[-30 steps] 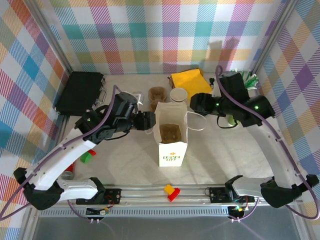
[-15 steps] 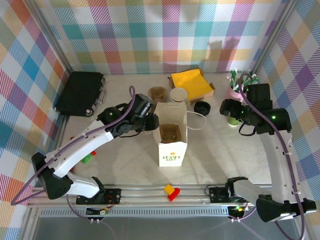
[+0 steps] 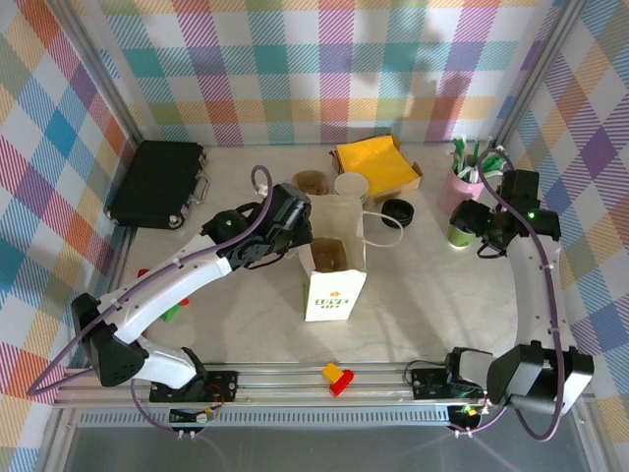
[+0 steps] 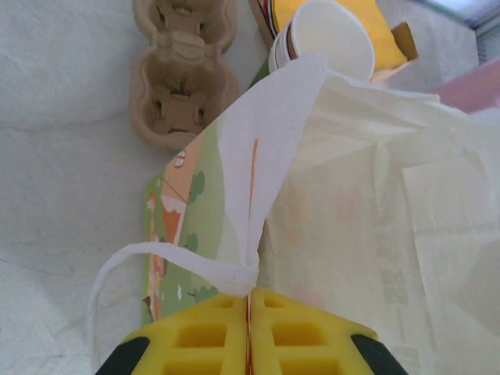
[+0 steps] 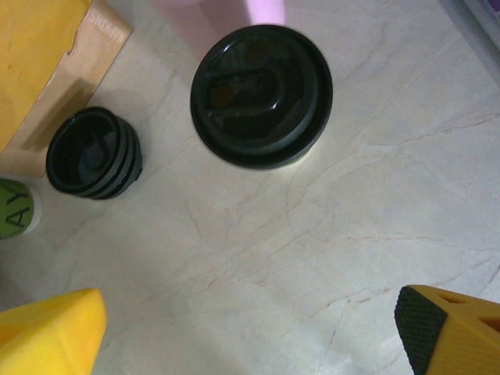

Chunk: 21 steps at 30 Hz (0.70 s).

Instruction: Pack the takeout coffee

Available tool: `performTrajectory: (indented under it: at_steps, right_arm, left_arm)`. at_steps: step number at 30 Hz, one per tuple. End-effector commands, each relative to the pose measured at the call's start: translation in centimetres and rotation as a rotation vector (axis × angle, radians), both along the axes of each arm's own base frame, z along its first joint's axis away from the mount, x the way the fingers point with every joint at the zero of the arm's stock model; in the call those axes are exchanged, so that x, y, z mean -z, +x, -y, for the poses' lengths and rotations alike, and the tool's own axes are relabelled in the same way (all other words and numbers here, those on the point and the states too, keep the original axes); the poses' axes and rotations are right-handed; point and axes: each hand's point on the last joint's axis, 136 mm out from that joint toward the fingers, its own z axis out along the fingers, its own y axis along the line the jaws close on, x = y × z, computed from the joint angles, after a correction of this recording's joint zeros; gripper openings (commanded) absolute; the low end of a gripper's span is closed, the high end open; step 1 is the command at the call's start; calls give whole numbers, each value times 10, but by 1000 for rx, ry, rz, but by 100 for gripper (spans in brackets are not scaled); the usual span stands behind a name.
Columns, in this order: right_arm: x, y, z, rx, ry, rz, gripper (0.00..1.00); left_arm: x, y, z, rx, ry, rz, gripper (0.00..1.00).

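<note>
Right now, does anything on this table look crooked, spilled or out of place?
The tall white paper bag looks skewed: the left gripper, jaws shut, pinches its rim into a sharp crease, and the mouth is drawn sideways. Nothing looks spilled.

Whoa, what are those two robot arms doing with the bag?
They are packing a coffee to go. The left gripper has its jaws pinched shut on the top edge of the white paper bag, which stands open in the middle of the table. The right gripper hangs with its jaws open above the takeout coffee, the little green cup with a black lid. The coffee is not yet in the bag.
</note>
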Motion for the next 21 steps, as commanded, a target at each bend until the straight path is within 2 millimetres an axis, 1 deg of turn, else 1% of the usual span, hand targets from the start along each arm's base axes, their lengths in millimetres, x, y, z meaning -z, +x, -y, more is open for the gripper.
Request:
performTrajectory:
  at_steps: [1, 6, 11, 15, 16, 17, 21]
  right_arm:
    - [0, 21, 6, -14, -3, 43, 97]
    - [18, 36, 10, -24, 19, 14, 97]
    - [28, 47, 17, -35, 0, -24, 97]
    - [33, 56, 22, -42, -6, -39, 96]
    - [34, 58, 22, -46, -7, -44, 96]
    - [35, 59, 22, -50, -4, -48, 95]
    - [36, 64, 22, -64, 3, -60, 94]
  left_arm:
    - [-21, 10, -2, -60, -47, 72, 8]
    - [-15, 14, 2, -50, -66, 53, 9]
    - [-11, 15, 0, -27, -75, 32, 16]
    - [-13, 15, -10, -18, -51, 40, 31]
    - [-15, 15, -14, -22, -45, 46, 37]
    - [-18, 14, -18, -24, -38, 54, 40]
    - [-33, 12, -34, -35, -25, 97, 48]
